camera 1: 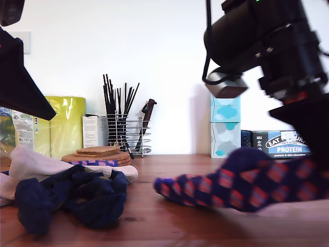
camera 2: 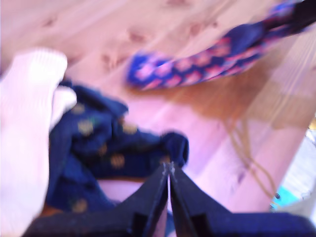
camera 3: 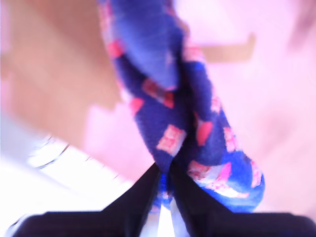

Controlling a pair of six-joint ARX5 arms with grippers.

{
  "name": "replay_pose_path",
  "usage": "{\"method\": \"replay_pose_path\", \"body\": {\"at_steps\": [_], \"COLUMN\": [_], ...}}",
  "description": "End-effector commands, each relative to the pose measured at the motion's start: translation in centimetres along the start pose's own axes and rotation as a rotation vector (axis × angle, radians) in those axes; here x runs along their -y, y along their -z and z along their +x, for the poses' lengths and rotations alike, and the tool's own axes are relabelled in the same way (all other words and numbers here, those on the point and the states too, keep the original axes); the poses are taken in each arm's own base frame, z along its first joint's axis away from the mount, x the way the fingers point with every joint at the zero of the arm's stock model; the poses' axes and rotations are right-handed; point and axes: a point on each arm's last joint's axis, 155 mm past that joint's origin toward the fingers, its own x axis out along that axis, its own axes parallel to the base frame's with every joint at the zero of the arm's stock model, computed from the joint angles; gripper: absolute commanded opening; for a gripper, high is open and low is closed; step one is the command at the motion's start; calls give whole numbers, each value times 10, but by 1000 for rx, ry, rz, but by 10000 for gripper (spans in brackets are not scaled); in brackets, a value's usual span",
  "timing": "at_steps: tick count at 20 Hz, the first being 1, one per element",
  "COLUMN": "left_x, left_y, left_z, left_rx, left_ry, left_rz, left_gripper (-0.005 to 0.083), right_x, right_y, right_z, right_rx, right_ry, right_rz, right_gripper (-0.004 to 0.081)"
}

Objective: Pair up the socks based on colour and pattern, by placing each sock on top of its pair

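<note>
the second pincer (camera 3: 164, 170) is clamped on a blue checked sock (camera 3: 173, 98), which hangs from its tips and trails down to the wooden surface (camera 1: 169, 221). the first pincer (camera 2: 169, 170) has its tips pressed together, holding nothing, poised just above the crumpled dark navy spotted socks (camera 2: 94, 148). a pale sock (camera 2: 29, 123) lies touching that navy heap, beside this pincer.
</note>
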Motion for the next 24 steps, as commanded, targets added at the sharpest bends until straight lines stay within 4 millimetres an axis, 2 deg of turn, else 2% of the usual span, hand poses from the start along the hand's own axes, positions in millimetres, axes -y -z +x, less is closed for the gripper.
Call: {"method": "replay_pose_path", "body": {"at_steps": [1, 3, 6, 10, 15, 16, 17, 19, 20, 21, 22, 23, 24], "left_x": [1, 4, 8, 12, 17, 17, 17, 17, 17, 17, 17, 17, 17], "left_y": [-7, -5, 0, -12, -7, -4, -3, -4, -4, -4, -4, -4, -4], "left_z": [-10, -22, -43, -70, -76, -76, -76, -76, -76, -76, -76, -76, -76], "left_rx": [11, -1, 12, 111, 112, 102, 99, 101, 101, 101, 101, 102, 102], "left_ry": [-15, -36, -85, -147, -150, -148, -148, -148, -148, -148, -148, -149, -149], "left_rz": [3, -1, -18, 24, 24, 20, 18, 19, 20, 20, 21, 23, 23], "left_gripper": [-19, -19, -19, -19, -19, -19, -19, -19, -19, -19, -20, -19, -19], "right_x": [-12, -24, -31, -46, -79, -83, -89, -93, -93, -94, -95, -94, -91], "right_y": [9, 5, -8, -25, -28, -27, -25, -19, -14, -10, -9, -15, -32], "right_z": [8, 6, 3, -12, -24, -24, -24, -23, -23, -22, -23, -24, -29], "right_rx": [-58, -43, 8, 141, 201, 197, 191, 167, 148, 133, 132, 161, 236], "right_ry": [-63, -109, -94, -83, -129, -130, -139, -135, -132, -129, -126, -121, -108], "right_rz": [75, 100, 147, 206, 163, 151, 135, 120, 119, 114, 107, 104, 92], "right_gripper": [-12, -12, -12, -12, -9, 25, 116, 377, 462, 522, 548, 552, 552]}}
